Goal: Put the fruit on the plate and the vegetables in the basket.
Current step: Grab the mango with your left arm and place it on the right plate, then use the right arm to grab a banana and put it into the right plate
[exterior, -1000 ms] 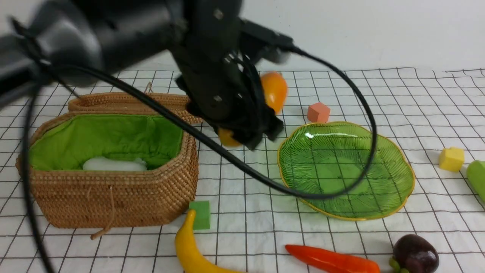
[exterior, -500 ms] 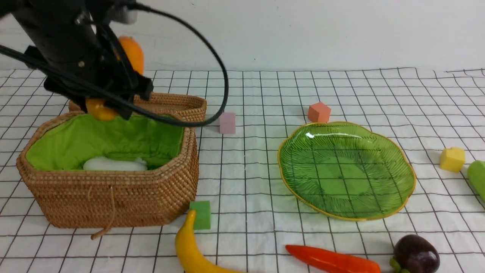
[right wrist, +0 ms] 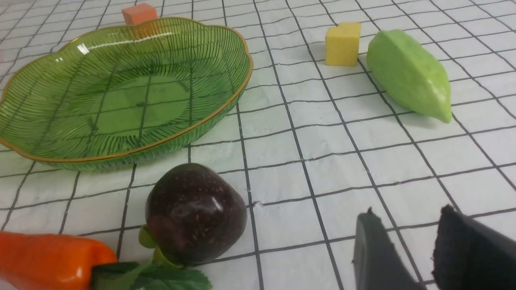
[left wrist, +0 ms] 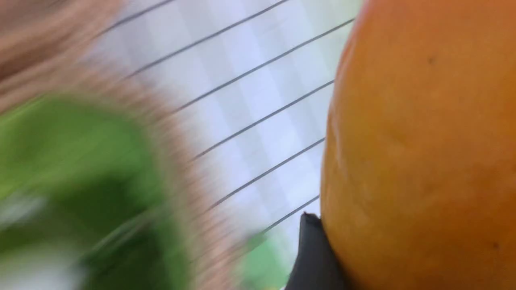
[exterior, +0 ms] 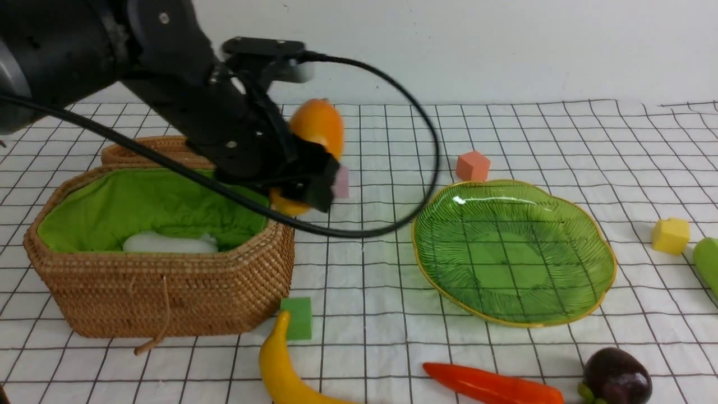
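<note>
Two claws show. The left claw (exterior: 303, 174) is clenched round the middle of the mango (exterior: 318, 126), so one end pokes out above the claw and the other below. The mango is up in the air, off the desk (exterior: 392, 292). From the front it hangs by the back right corner of the basket (exterior: 168, 292), and the plate (exterior: 513, 249) is well off to its right. In the left wrist view the mango is pressed against a black finger (left wrist: 314, 257), and the rest is a blur. The basket sits on the left side of the desk, with its lid (exterior: 157, 147) open behind it. The white radish (exterior: 168, 244) lies inside on the green cloth (exterior: 140, 207). The plate sits right of the middle. The banana (exterior: 280, 370) lies at the near edge, by the basket's near right corner, its tip just beside a green cube (exterior: 297, 317). The pepper (exterior: 493, 384) and the mangosteen (exterior: 616, 375) lie at the near edge in front of the plate, just beside each other. The gourd (exterior: 708, 261) lies toward the right edge, with a yellow cube (exterior: 668, 235) just beside it. An orange cube (exterior: 472, 166) sits just behind the plate. A pink cube (exterior: 341, 182) peeks out behind the left claw. The right claw (right wrist: 408, 213) is low over the desk near the mangosteen. It is released, with its two fingers (right wrist: 379, 249) a little apart.
</note>
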You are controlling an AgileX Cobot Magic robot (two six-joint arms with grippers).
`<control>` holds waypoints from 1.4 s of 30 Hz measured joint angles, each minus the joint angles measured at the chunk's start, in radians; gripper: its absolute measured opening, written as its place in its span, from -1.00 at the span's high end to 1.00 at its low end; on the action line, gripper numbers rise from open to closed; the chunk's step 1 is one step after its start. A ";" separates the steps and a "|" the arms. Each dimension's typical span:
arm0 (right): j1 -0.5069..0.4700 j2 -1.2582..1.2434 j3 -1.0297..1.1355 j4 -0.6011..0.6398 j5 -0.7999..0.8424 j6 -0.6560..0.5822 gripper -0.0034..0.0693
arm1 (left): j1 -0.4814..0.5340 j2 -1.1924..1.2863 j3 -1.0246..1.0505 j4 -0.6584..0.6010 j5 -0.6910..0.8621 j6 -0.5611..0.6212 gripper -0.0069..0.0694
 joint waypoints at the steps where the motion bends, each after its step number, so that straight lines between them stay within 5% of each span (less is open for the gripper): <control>1: 0.000 0.000 0.000 0.000 0.000 0.000 0.23 | -0.035 0.006 0.000 -0.022 -0.038 0.000 -0.42; 5: 0.000 0.000 0.000 0.000 0.000 0.000 0.23 | -0.187 0.089 -0.016 -0.024 -0.244 -0.048 -0.42; 9: 0.000 0.000 0.000 0.000 0.000 0.000 0.23 | -0.266 0.224 -0.075 0.102 -0.364 -0.177 -0.42; 13: 0.000 0.000 0.000 0.000 0.000 0.000 0.23 | -0.280 0.301 -0.124 0.200 -0.367 -0.304 -0.49; 17: 0.000 0.000 0.000 0.000 0.000 0.000 0.23 | -0.280 0.327 -0.184 0.294 -0.317 -0.417 -0.90; 23: 0.000 0.000 0.009 0.004 -0.053 0.008 0.23 | -0.280 0.310 -0.267 0.329 -0.184 -0.415 -0.91; 26: 0.000 0.000 0.012 0.018 -0.181 0.067 0.23 | -0.280 0.251 -0.325 0.338 -0.033 -0.377 -0.76; 31: 0.000 0.000 0.012 0.042 -0.502 0.227 0.23 | -0.262 0.051 -0.374 0.364 0.195 -0.324 -0.21; 35: 0.000 0.000 0.012 0.035 -0.764 0.232 0.23 | -0.147 -0.196 -0.337 0.378 0.355 -0.331 0.66; 37: 0.000 0.000 0.000 0.035 -0.821 0.254 0.23 | -0.095 -0.278 -0.276 0.387 0.373 -0.335 0.85; 42: 0.000 0.034 -0.277 -0.002 -0.556 0.352 0.23 | 0.002 -0.535 0.009 0.384 0.321 -0.355 0.85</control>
